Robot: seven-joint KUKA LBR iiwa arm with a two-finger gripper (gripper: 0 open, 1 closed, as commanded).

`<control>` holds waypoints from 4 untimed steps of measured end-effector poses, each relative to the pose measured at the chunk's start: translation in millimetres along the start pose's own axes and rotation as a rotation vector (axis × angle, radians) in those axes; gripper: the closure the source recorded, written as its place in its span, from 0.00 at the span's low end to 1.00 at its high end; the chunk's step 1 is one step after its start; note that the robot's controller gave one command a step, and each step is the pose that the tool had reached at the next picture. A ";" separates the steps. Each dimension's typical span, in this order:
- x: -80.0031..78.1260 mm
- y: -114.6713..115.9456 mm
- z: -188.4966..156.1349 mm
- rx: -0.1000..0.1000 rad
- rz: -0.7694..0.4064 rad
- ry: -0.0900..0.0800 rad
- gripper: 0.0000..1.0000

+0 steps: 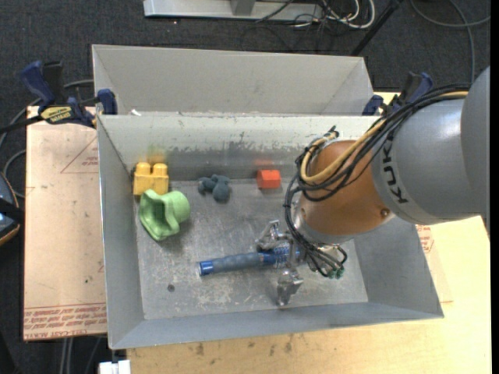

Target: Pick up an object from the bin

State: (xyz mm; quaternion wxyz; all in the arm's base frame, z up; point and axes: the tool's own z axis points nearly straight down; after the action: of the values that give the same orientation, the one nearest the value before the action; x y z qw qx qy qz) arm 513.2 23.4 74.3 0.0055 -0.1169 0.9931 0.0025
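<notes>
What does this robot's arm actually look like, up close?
A thick, rounded grey arm with black letters reading KUK. Its wrist wears a bulbous orange-brown cover, looped over by black and yellowish cables. Below sits a small silvery metal pincer with two thin fingers and thin wires beside it.

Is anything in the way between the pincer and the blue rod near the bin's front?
Nothing visible. The pincer sits open at the right end of the blue rod, one finger on each side. The green cup, yellow block, grey lump and orange cube lie well clear, farther back.
</notes>
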 end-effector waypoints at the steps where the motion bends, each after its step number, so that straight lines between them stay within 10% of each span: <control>1: -20.8 -12.0 -27.2 0.004 0.008 0.004 0.00; 4: -29.0 -46.7 -1.8 0.002 -0.053 0.011 0.00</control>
State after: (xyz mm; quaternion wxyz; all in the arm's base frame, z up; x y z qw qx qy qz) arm 552.2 -15.3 76.2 0.0003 -0.1433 0.9897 0.0009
